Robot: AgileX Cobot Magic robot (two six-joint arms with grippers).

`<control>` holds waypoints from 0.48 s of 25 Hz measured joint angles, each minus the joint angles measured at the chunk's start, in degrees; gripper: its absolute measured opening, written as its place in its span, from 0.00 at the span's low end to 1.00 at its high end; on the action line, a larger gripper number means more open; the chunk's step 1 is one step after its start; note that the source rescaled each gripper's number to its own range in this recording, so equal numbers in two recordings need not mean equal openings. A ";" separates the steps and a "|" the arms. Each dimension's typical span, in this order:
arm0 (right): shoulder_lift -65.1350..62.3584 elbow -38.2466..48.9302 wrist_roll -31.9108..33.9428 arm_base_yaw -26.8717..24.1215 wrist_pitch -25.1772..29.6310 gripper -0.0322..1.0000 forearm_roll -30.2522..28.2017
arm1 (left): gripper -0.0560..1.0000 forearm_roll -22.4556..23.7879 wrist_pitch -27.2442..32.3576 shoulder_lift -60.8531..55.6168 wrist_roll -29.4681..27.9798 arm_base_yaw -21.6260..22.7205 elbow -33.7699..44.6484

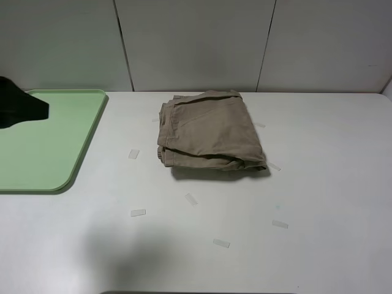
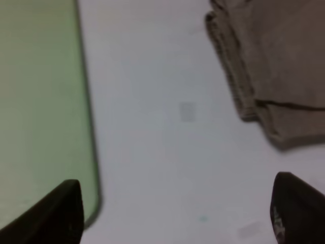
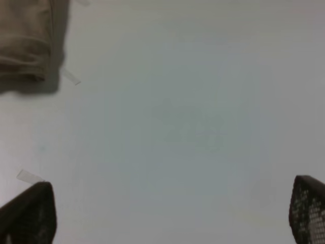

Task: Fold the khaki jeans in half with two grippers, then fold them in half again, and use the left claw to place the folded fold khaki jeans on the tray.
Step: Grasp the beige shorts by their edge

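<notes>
The khaki jeans lie folded into a compact, nearly square bundle in the upper middle of the high view, flat on the white surface. With the bundle so close to square, its long axis is faint. It runs slightly from the upper left towards the lower right of the frame. The gathered waistband edge forms the bundle's left side and faces the tray. The stacked fold layers show along the edge nearest the bottom of the frame, where a dark shadow sits under them.

The pale green tray is at the left of the frame, well apart from the jeans and with nothing in it. A black shape at the far left edge overlaps the tray's upper corner; it is the left gripper.

Small clear tape strips are scattered over the surface around the bundle.

In the left wrist view the left gripper is spread wide and holds nothing. It hangs above bare surface between the tray's rim and the waistband edge.

The right gripper is likewise spread wide and empty over bare surface, with a corner of the jeans in the upper left of its frame.
</notes>
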 joint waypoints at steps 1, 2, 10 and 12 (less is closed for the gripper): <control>0.00 0.00 0.00 0.00 0.00 1.00 0.00 | 0.87 -3.29 -1.30 1.79 3.25 0.00 0.00; 0.00 0.00 0.00 0.00 0.00 1.00 0.00 | 0.87 -7.13 -2.62 3.51 7.08 0.00 0.00; 0.00 0.00 0.00 0.00 0.00 1.00 0.00 | 0.87 -23.27 -10.42 18.47 22.65 0.05 -1.04; 0.00 0.00 0.00 0.00 0.00 1.00 0.00 | 0.87 -23.73 -10.94 22.22 22.75 0.05 -3.21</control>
